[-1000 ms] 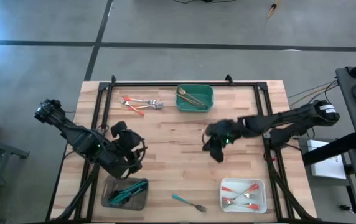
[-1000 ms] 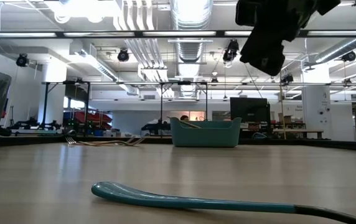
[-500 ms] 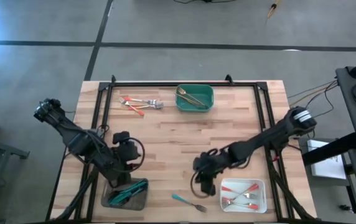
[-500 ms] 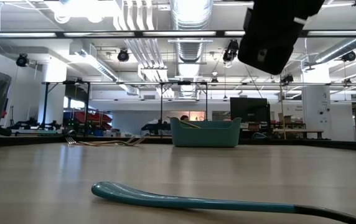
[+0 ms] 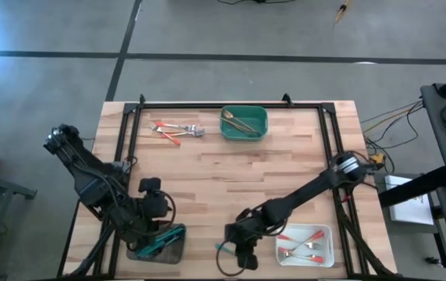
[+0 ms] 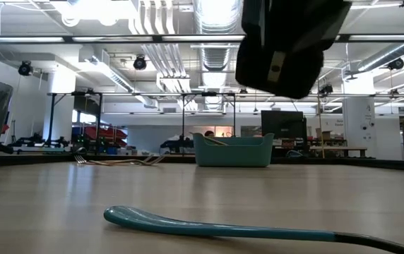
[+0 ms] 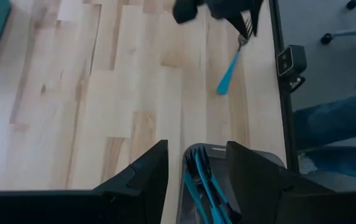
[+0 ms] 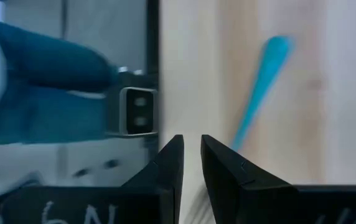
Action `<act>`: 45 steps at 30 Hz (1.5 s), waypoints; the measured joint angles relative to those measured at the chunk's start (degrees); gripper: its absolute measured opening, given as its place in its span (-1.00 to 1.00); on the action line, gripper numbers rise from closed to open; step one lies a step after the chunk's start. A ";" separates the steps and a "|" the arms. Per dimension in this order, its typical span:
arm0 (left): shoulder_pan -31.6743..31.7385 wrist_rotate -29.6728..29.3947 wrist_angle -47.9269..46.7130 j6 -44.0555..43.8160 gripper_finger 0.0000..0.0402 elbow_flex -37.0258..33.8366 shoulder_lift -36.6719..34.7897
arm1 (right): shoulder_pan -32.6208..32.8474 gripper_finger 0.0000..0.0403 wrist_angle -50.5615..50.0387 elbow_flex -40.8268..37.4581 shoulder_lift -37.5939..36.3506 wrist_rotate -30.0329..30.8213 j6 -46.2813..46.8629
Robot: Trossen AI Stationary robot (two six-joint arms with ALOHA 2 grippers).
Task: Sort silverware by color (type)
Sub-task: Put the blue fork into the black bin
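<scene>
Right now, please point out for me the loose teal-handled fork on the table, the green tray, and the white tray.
teal-handled fork (image 7: 231, 67): left wrist view, middle of its teal handle.
green tray (image 5: 263, 125): high view, its right wall.
white tray (image 5: 304, 228): high view, its far rim.

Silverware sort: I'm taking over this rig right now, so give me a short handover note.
Left gripper: open, empty, over the grey tray of teal pieces.
Right gripper: jaws narrowly apart, empty, above the loose teal fork at the near edge.
Done: gold pieces in the green tray, red-handled ones in the white tray.
Left: the teal fork, and the red-handled pieces at the table's far left.
</scene>
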 joint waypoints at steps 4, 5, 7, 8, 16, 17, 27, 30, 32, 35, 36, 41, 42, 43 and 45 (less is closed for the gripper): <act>-0.79 0.00 0.16 -0.25 -0.28 -0.02 0.05 | -0.59 -0.76 -3.60 4.16 3.53 -7.40 2.36; -0.88 0.02 0.12 -0.35 -0.28 -0.02 0.05 | -0.61 -0.76 -4.82 5.10 4.15 -7.75 1.87; -0.93 0.01 0.14 -0.59 -0.28 -0.02 0.05 | -0.61 -0.73 -7.28 5.98 4.42 -8.02 0.96; -0.93 0.00 0.11 -0.63 -0.28 -0.02 0.05 | -0.61 -0.71 -7.85 6.14 4.42 -8.08 0.79; -0.93 2.74 -0.29 3.67 -0.28 -0.02 0.03 | -0.32 -0.45 -12.37 6.24 4.11 -0.90 -5.69; -0.95 3.21 -0.35 4.50 -0.28 -0.02 0.03 | -0.10 -0.42 -12.77 6.24 4.11 1.42 -7.12; -1.30 6.03 -0.46 8.13 -0.28 -0.02 -0.01 | 3.42 -0.33 -14.26 6.20 4.13 12.34 -13.80; -1.47 6.03 -0.47 8.16 -0.28 -0.02 -0.01 | 4.20 -0.33 -14.02 6.20 4.13 14.50 -13.40; -1.47 6.03 -0.47 8.16 -0.28 -0.02 -0.01 | 4.72 -0.33 -13.73 6.19 4.13 14.90 -12.51; -1.47 6.03 -0.46 8.16 -0.28 -0.02 -0.01 | 5.57 -0.33 -13.53 6.11 4.94 16.96 -11.41; -1.47 6.03 -0.46 8.16 -0.28 -0.02 -0.01 | 5.87 -0.33 -13.61 6.11 5.37 17.29 -11.17; -1.47 6.03 -0.64 8.16 -0.28 -0.02 -0.03 | 6.70 -0.33 -12.87 6.90 8.46 17.45 -8.84; -1.54 6.03 -0.74 8.16 -0.28 -0.02 -0.06 | 6.79 -0.33 -13.13 7.20 9.00 17.59 -8.74; -1.58 6.03 -0.85 8.16 -0.28 -0.02 -0.06 | 6.79 -0.34 -13.06 7.46 9.48 17.64 -8.61; -1.62 6.03 -0.83 8.16 -0.28 -0.02 -0.06 | 6.80 -0.35 -13.06 8.34 10.29 18.20 -7.87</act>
